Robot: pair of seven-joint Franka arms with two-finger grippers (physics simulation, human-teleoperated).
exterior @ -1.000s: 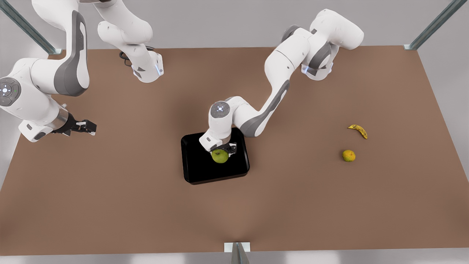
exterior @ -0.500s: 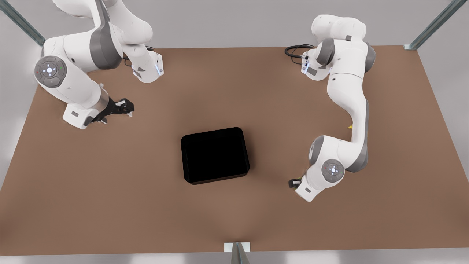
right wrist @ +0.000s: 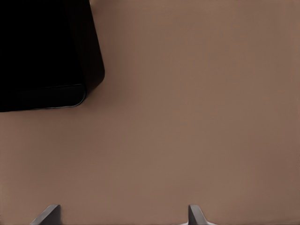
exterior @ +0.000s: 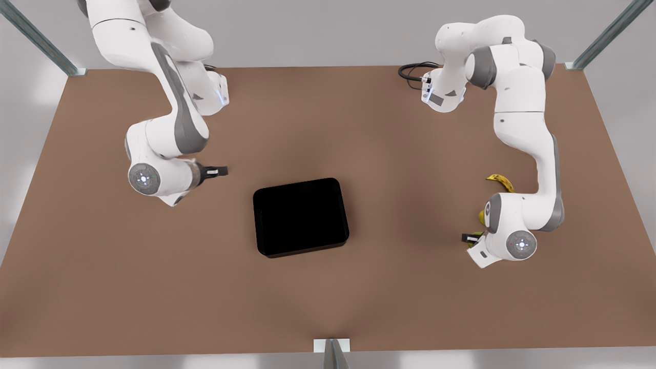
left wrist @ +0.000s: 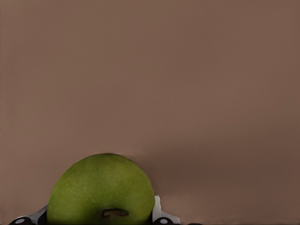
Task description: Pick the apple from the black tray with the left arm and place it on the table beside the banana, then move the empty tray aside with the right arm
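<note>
The green apple (left wrist: 101,190) sits between the pads of my left gripper (exterior: 472,238), which is shut on it. In the front view that gripper hangs low over the table at the right, just in front of the banana (exterior: 501,180), and the wrist hides most of the apple. The black tray (exterior: 301,216) lies empty at the table's middle. My right gripper (exterior: 220,170) is open, close above the table off the tray's far-left corner. The right wrist view shows that tray corner (right wrist: 44,51) ahead of the bare fingertips (right wrist: 48,213).
A small yellow-orange fruit (exterior: 482,216) lies between the banana and the left wrist, partly covered by the arm. Both arm bases (exterior: 207,95) stand at the table's far edge, with a black cable (exterior: 410,72) beside one. Brown tabletop surrounds the tray.
The left arm lifted the apple off the tray and swung it to the front view's right, near the banana. The right arm came in from the left edge toward the tray.
</note>
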